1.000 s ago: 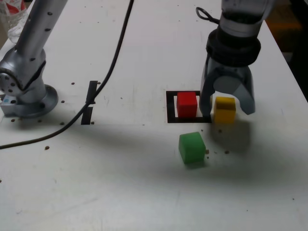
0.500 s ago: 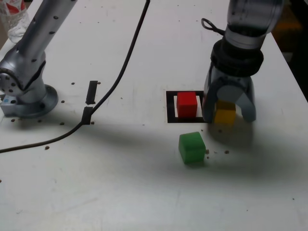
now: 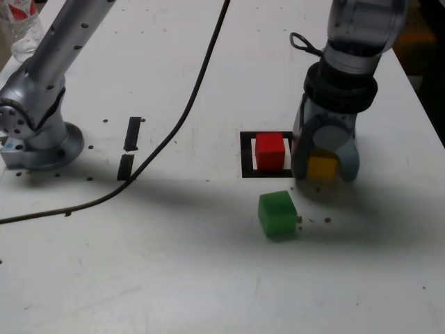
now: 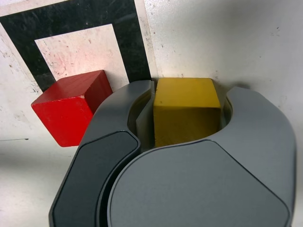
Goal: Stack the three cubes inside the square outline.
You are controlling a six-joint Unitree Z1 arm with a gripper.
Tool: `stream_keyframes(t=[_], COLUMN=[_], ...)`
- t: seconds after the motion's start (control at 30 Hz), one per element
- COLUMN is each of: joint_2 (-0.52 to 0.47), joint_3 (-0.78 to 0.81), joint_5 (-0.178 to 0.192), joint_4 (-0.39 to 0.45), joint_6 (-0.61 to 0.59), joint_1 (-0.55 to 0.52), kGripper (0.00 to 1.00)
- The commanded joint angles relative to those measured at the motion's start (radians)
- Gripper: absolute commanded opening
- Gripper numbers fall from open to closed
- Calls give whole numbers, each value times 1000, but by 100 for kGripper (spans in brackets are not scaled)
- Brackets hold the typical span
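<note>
Jaws clamped on yellow cube (image 4: pixel 186 109), green cube (image 3: pixel 277 214) only in exterior view.

Arm (image 3: pixel 59 52): silver-grey metal, dotted with small dark screw holes, round flanged base. Gripper (image 3: pixel 324 165): curved blue-grey jaws with dark inner panels. Above the gripper: black ribbed collar, small wire loop, long black cable (image 3: pixel 182 118).

Matt grey plastic jaws; the yellow cube (image 4: pixel 187 111) and red cube (image 4: pixel 71 111) look smooth, painted; white tabletop (image 3: pixel 208 278) scuffed, speckled.
</note>
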Motion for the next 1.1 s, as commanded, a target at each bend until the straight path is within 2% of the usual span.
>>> stream_keyframes(t=[0.0,0.13,0.27,0.53,0.63,0.83,0.93,1.07], joint_2=[-1,-18,-55,-181,-231,-302,-333,-336], joint_3=[4,-4,-21,-25,10,111,226,288], joint_5=[-1,7,34,94,102,99,76,52], joint_4=[-3,3,22,108,127,114,50,-12], joint_6=[2,2,1,-2,-9,-34,-46,-48], joint_1=[1,-5,-21,-45,-46,-46,-46,-46], kGripper=[20,20,20,20,21,21,21,21])
